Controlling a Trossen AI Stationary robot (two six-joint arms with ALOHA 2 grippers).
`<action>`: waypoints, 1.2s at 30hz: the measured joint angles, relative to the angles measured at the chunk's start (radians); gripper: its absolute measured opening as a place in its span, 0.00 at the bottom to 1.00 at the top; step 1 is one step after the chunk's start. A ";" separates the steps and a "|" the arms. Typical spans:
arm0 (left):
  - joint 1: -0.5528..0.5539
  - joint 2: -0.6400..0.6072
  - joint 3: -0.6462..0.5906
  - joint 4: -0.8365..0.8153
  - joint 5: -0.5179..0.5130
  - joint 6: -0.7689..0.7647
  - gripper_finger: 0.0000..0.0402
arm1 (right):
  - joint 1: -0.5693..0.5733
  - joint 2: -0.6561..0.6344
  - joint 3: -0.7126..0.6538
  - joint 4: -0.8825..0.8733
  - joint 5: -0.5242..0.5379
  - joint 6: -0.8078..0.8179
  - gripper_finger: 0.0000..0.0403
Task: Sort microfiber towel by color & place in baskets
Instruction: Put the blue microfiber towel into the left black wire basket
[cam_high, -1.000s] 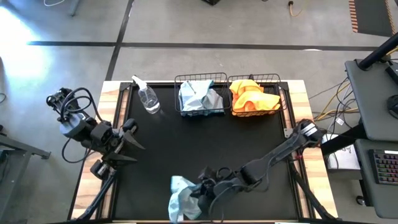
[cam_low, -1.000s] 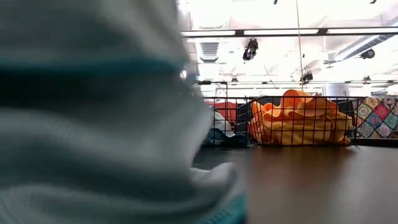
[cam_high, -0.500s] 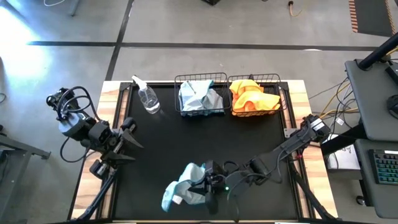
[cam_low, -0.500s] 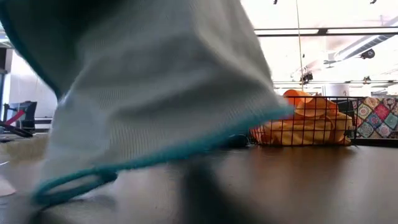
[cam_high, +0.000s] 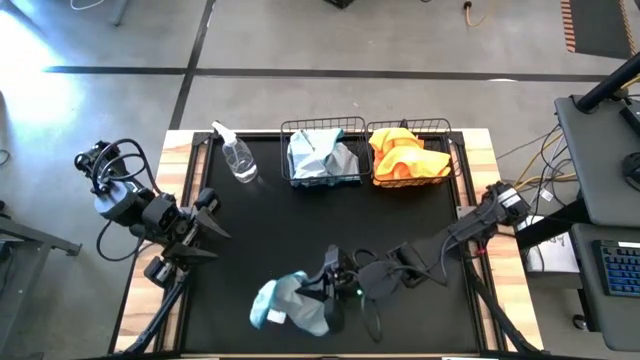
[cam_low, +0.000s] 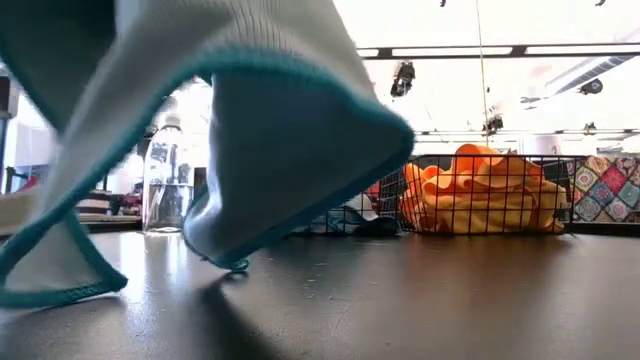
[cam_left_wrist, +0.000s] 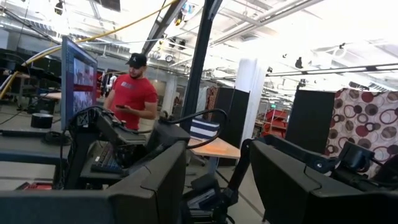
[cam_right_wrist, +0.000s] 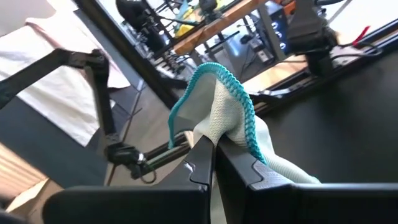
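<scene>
My right gripper (cam_high: 320, 291) reaches from the table's right side to the near middle and is shut on a pale blue-grey towel (cam_high: 283, 303) with a teal hem. In the low view that towel (cam_low: 270, 130) hangs close to the camera and hides the gripper. Two black wire baskets stand at the far edge. The left basket (cam_high: 322, 180) holds pale blue towels (cam_high: 320, 152). The right basket (cam_high: 410, 183) holds orange towels (cam_high: 405, 158). My left gripper (cam_high: 208, 231) waits open at the table's left edge, away from every towel. My right gripper pinches a bunched fold of the towel at its teal-hemmed edge (cam_right_wrist: 219, 127) between its two fingers (cam_right_wrist: 200, 163). The fingers come about level from the table's right, pointing left. The towel hangs slack beyond and below them. Whether its lowest corner (cam_low: 235, 264) touches the table I cannot tell.
A clear plastic spray bottle (cam_high: 238, 158) stands upright at the far left, beside the left basket. The black mat (cam_high: 400, 225) lies bare between the held towel and the baskets. Cables loop under the right arm (cam_high: 375, 285). A person (cam_left_wrist: 132, 93) stands in the room beyond the table.
My right gripper has risen and moved a little toward the table's left, staying shut. It has drawn the pale blue towel up off the table. The towel lay heaped at the near edge before and now hangs from the fingers, farther left.
</scene>
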 joint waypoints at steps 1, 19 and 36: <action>0.000 0.000 0.000 0.000 0.000 0.000 0.41 | -0.009 0.000 0.000 0.000 0.000 -0.004 0.02; 0.000 -0.004 0.000 -0.042 0.000 0.003 0.41 | -0.231 -0.115 0.000 -0.122 0.038 -0.172 0.02; 0.000 -0.097 0.000 -0.059 0.003 0.271 0.41 | -0.541 -0.244 0.000 -0.148 0.135 -0.255 0.02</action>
